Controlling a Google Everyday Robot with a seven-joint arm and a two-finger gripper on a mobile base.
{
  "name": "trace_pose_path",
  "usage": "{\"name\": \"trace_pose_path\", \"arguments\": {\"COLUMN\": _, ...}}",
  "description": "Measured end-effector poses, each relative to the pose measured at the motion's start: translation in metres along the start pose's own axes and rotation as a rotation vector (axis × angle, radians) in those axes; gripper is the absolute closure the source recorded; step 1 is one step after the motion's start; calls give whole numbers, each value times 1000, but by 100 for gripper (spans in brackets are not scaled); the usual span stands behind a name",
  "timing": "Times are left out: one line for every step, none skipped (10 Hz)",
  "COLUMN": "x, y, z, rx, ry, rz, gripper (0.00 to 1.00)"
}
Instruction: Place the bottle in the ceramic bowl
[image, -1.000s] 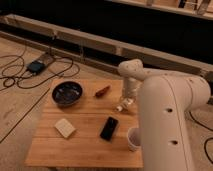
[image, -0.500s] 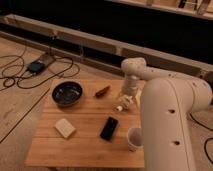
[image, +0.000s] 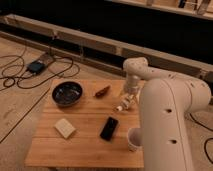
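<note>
The small white bottle (image: 121, 106) lies on the wooden table (image: 85, 145), right of centre near the far right edge. The gripper (image: 128, 96) hangs from the white arm (image: 165, 115) right over the bottle's upper end, touching or almost touching it; which one is not visible. The dark glossy ceramic bowl (image: 67, 93) stands at the table's far left, well apart from the bottle, and looks empty.
A small reddish-brown oblong thing (image: 102, 91) lies between the bowl and the bottle. A black phone (image: 109, 128) lies mid-table, and a beige block (image: 65, 128) at the front left. A white cup (image: 134, 139) stands at the front right, beside the arm. Cables (image: 30, 70) lie on the floor to the left.
The arm's wrist and gripper have shifted slightly to the right over the bottle. The bottle and the other things on the table have stayed where they were.
</note>
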Motion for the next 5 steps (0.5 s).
{"name": "trace_pose_path", "arguments": {"x": 2, "y": 0, "z": 1, "rx": -2, "ry": 9, "rz": 25, "gripper": 48}}
{"name": "trace_pose_path", "arguments": {"x": 2, "y": 1, "z": 4, "rx": -6, "ry": 13, "rz": 46, "gripper": 58}}
{"name": "trace_pose_path", "arguments": {"x": 3, "y": 1, "z": 5, "rx": -3, "ry": 18, "rz": 67, "gripper": 70}}
{"name": "trace_pose_path", "arguments": {"x": 2, "y": 2, "z": 6, "rx": -1, "ry": 18, "rz": 77, "gripper": 78}}
{"name": "trace_pose_path", "arguments": {"x": 2, "y": 2, "z": 6, "rx": 3, "ry": 16, "rz": 84, "gripper": 87}}
